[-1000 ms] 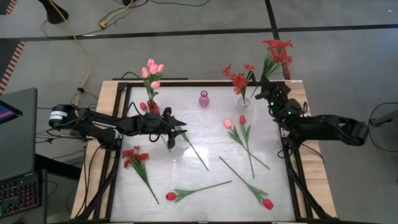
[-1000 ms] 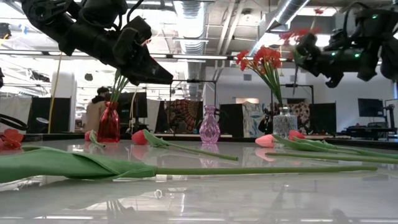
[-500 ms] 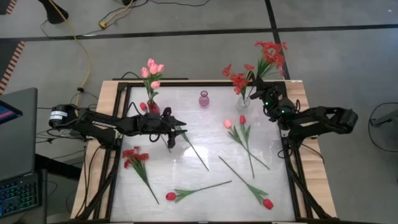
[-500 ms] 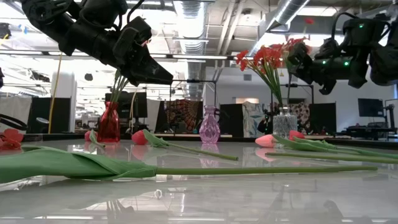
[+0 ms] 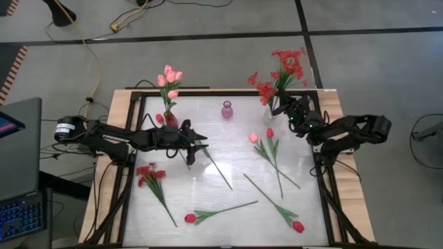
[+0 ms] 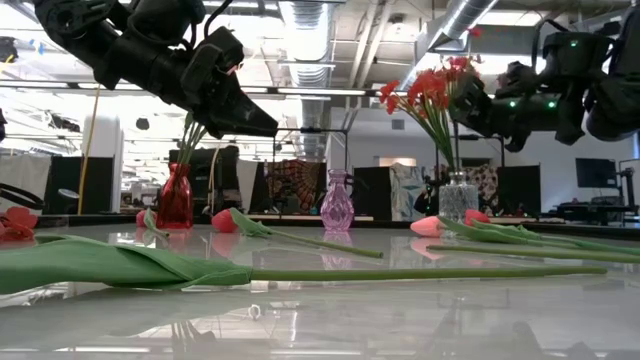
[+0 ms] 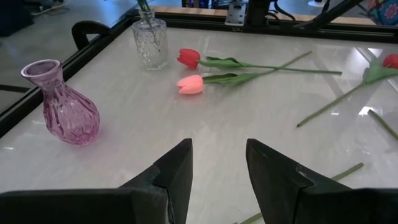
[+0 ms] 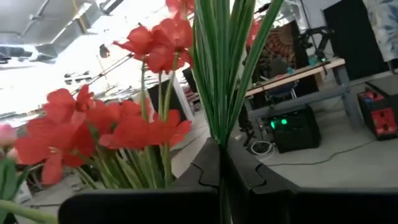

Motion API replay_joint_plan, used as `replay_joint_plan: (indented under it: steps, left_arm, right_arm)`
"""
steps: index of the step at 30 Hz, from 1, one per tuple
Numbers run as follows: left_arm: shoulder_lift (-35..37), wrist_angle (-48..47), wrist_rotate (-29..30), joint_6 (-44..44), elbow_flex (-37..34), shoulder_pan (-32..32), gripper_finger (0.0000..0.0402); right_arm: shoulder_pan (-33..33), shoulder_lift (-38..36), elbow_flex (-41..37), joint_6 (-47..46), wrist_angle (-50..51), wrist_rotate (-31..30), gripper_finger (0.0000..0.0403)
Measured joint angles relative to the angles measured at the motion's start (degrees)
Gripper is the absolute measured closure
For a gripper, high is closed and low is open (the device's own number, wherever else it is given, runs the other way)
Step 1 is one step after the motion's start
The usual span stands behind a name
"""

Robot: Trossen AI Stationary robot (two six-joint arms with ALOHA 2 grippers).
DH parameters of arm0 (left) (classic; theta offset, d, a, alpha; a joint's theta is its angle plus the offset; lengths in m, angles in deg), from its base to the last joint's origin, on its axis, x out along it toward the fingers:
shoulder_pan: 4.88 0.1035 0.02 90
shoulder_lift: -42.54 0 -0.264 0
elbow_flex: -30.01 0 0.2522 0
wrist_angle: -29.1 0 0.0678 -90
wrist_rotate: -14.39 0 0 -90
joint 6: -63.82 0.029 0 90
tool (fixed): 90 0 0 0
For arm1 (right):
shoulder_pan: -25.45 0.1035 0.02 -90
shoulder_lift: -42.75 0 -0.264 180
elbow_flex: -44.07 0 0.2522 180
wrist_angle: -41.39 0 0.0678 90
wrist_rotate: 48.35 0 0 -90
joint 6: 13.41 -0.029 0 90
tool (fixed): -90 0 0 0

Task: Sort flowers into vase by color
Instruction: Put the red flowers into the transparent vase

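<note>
Three vases are set along the far edge of the table [image 5: 228, 166]: a red vase [image 5: 170, 120] holding pale pink tulips [image 5: 168, 78], an empty purple vase [image 5: 227, 109], and a clear vase [image 5: 271, 111] holding a spray of small red blossoms [image 5: 264, 88].

The right hand [image 5: 288, 107] is positioned above the table's far right corner, just beside the clear vase. Its fingers are pressed together on the green stems of a second spray of red blossoms [image 5: 287, 61], which is held upright in the air with the blossoms beyond the table edge in the high view.

The left hand [image 5: 199, 144] is held above the table just in front of the red vase. Its fingers [image 7: 176, 176] are parted, and nothing is seen between them.

The remaining flowers are laid flat on the table. A pink tulip [image 5: 254, 137] and a red tulip [image 5: 270, 132] are placed side by side near the clear vase. A red tulip [image 5: 298, 226] is located at the near right, another red tulip [image 5: 190, 218] at the near centre, and a third spray of red blossoms [image 5: 149, 173] at the left. A further tulip [image 6: 226, 220] is found beside the red vase.
</note>
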Motion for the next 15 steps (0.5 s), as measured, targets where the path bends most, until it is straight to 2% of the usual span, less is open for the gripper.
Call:
replay_joint_plan:
  steps: [15]
  left_arm:
    - [0.0,-0.2,0.0,0.2,0.0,0.0,0.0263]
  right_arm:
    - [2.9,1.4,0.0,8.0,1.7,-1.4,0.0372]
